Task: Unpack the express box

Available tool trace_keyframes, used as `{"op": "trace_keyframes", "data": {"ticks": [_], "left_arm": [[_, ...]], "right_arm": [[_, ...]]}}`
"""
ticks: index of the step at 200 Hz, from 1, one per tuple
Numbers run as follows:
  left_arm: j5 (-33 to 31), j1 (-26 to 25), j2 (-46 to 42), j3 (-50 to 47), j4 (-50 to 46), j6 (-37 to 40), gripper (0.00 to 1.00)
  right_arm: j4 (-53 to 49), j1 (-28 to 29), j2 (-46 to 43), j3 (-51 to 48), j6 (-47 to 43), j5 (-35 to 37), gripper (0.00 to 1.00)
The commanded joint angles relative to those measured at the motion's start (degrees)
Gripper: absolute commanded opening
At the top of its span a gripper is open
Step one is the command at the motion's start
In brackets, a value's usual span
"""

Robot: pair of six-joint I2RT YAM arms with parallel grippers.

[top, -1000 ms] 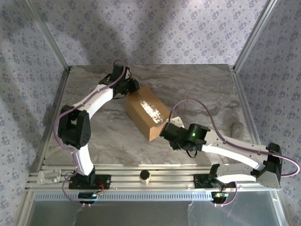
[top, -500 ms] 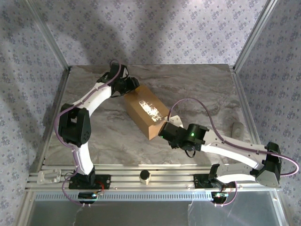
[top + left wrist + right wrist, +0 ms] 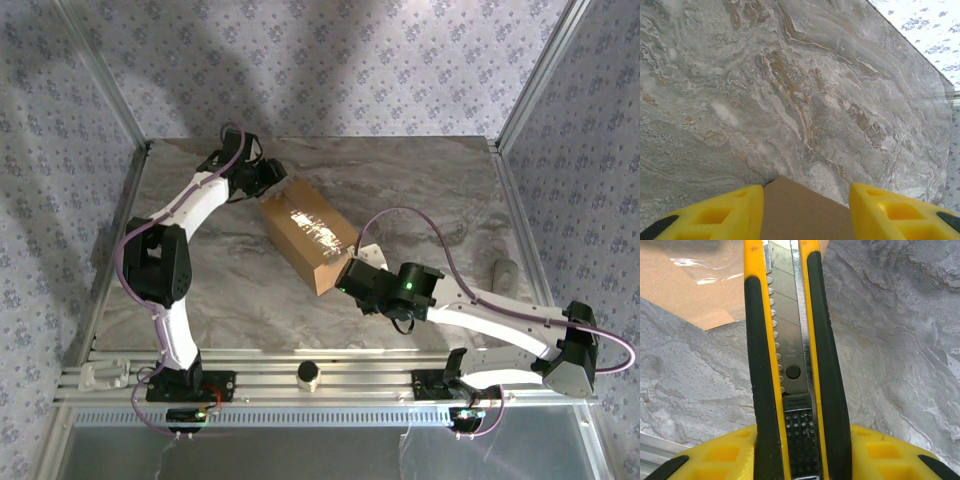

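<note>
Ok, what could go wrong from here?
The left hand stands open at the far corner of the express box, so a blade push may slide it. The utility knife in the right hand points at the near end: it might miss the tape or cut too deep.

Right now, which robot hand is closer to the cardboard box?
Left. The left gripper is open, fingers either side of the far corner of the express box. The right gripper grips a utility knife near the box's near end, its fingers set back behind the blade.
</note>
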Motion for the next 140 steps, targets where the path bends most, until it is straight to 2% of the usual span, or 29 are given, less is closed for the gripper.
{"op": "trace_keyframes", "data": {"ticks": [1,59,101,140], "left_arm": [[0.6,1.1,-1.1,1.2,0.5,-0.3,0.48],[-1.0,4.0,-6.9,-0.6,-2.4,1.0,0.43],[-6.4,4.7,-17.3,-9.5,-8.7,2.3,0.41],[-4.6,3.8,-27.7,-20.7,-12.4,2.7,0.38]], "right_arm": [[0.6,0.3,0.2,1.5,1.8,2.3,0.00],[0.8,0.2,0.4,1.3,1.8,2.1,0.00],[1.5,0.2,0.5,1.1,2.0,2.0,0.00],[1.5,0.2,0.9,1.4,1.7,2.0,0.00]]}}
